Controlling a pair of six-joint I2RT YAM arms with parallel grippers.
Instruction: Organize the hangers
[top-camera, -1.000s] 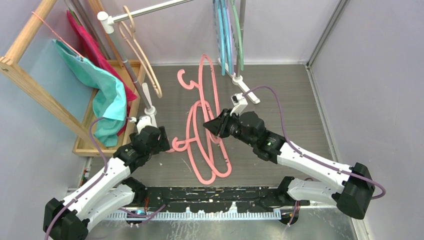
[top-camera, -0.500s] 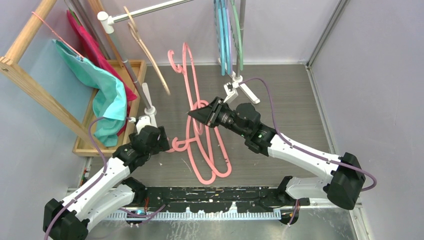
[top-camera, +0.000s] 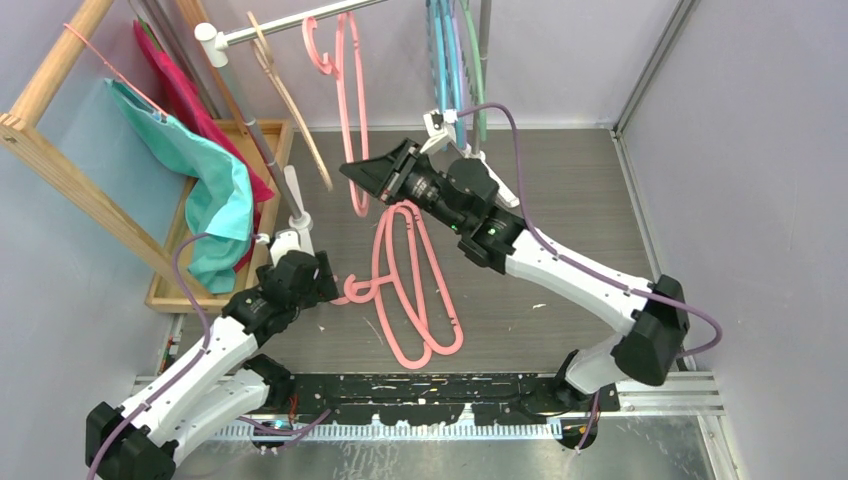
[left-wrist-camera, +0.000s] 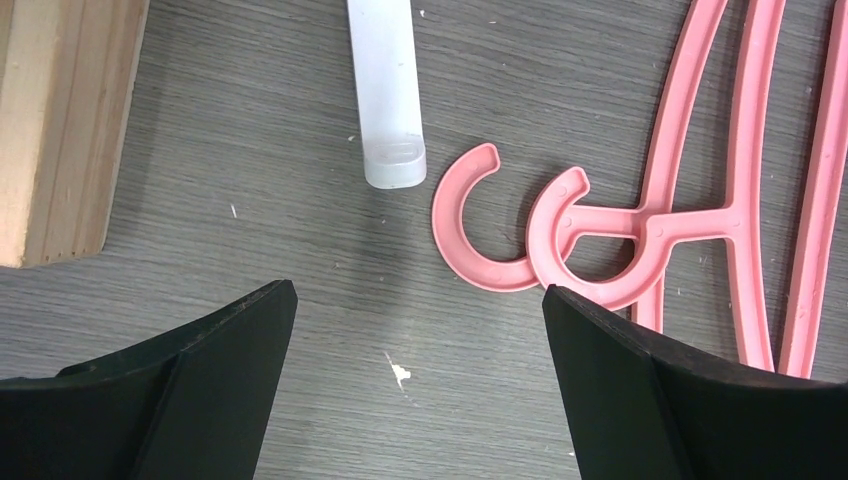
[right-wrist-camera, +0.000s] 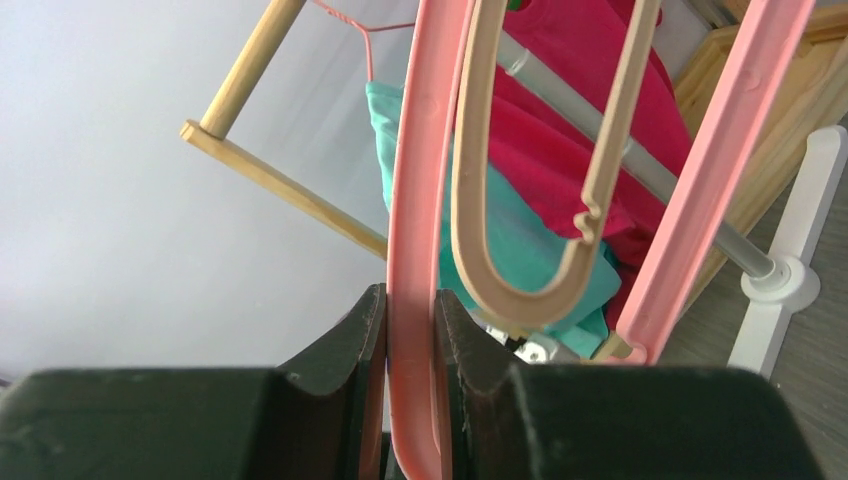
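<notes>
The right tool (top-camera: 350, 168) clamps a pink hanger (right-wrist-camera: 412, 200) at upper centre of the top view. Its hook is beside the white rail (top-camera: 290, 21), between a beige hanger (right-wrist-camera: 468, 200) and teal hangers (top-camera: 443, 60). The left tool (left-wrist-camera: 418, 300) gapes wide over the hooks of pink hangers (left-wrist-camera: 700, 200) on the desk (left-wrist-camera: 250, 180).

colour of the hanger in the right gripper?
Pink hanger, clearest in the right wrist view.

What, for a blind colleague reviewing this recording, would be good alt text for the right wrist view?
The right tool is shut on one arm of a pink hanger that runs up the picture. Close behind it hangs a beige hanger, with a red cloth, a teal cloth and a wooden rack beyond.
</notes>
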